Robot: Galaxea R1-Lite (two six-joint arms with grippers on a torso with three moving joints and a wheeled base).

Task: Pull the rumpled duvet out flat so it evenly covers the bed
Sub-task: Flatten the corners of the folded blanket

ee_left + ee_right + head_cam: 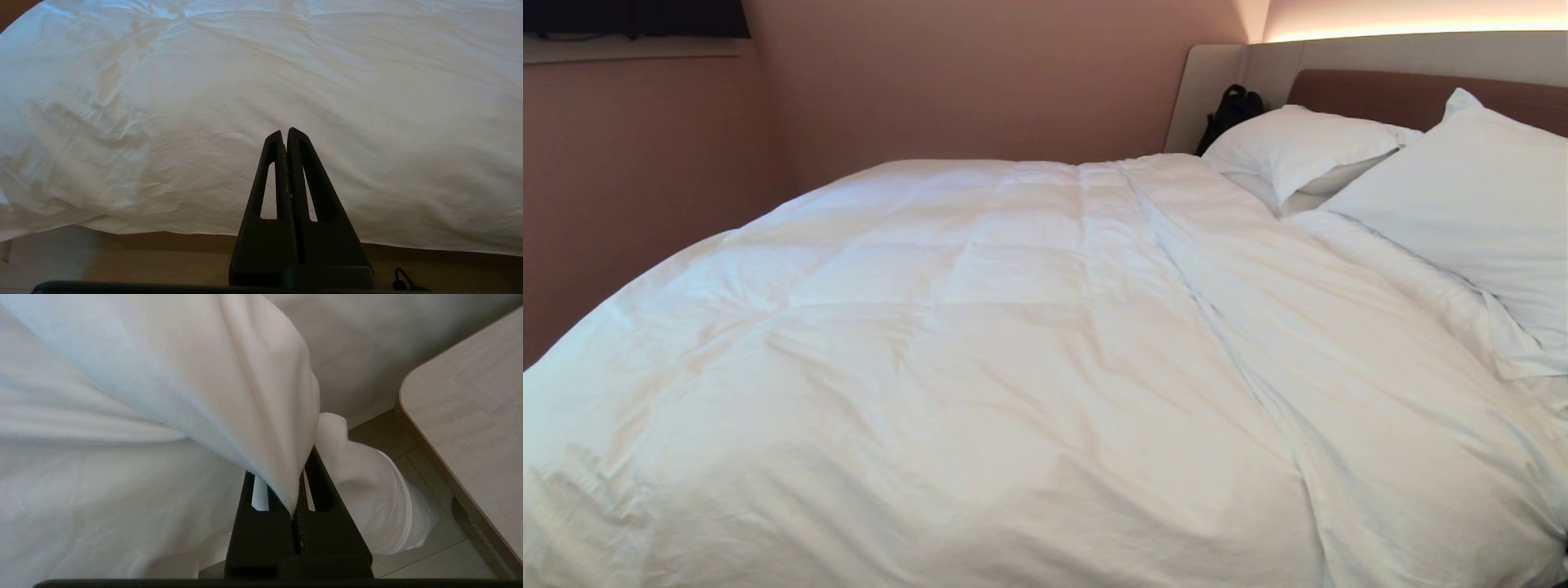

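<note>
1. The right gripper (295,490) was clamped tight on a fold of the duvet (171,388), low by the bed's (1413,90) near side next to a small table (474,416).
2. From there the duvet ran up and away across the mattress, with a long ridge heading toward the bed's far side, so pulling back toward the robot looked like the way to flatten it.
3. The left gripper (285,136) was squeezed shut on nothing, parked off the near edge.

Pinkish walls (980,82), tiled floor (425,555), pale wood tabletop (470,416) nr bedside.
</note>
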